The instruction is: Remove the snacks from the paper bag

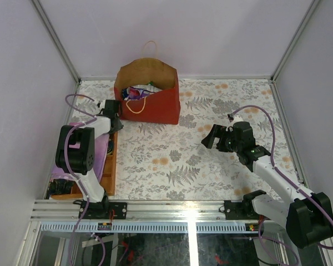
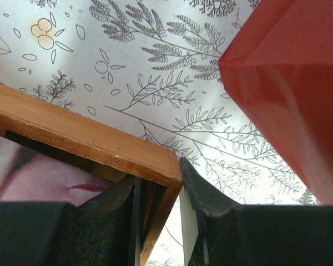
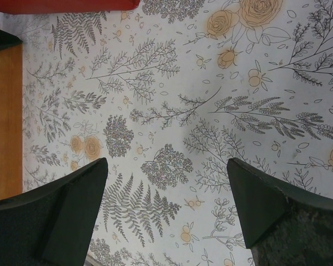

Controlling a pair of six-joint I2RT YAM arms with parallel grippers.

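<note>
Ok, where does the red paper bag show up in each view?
Top external: paper bag stands far centre-left, mouth open.
Left wrist: paper bag fills the right side, red wall only.
Right wrist: paper bag is a red strip along the top-left edge.
Shared landmark: wooden tray, left in all three.

Rear overhead overview; close downward wrist views; paper bag [image 1: 155, 108] in all.

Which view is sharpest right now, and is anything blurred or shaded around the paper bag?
Top external: even light, sharp, but the snacks inside the paper bag are small and shaded. Left wrist: bag wall soft, too close; wooden tray crisper. Right wrist: floral tablecloth sharp, no glare.
</note>
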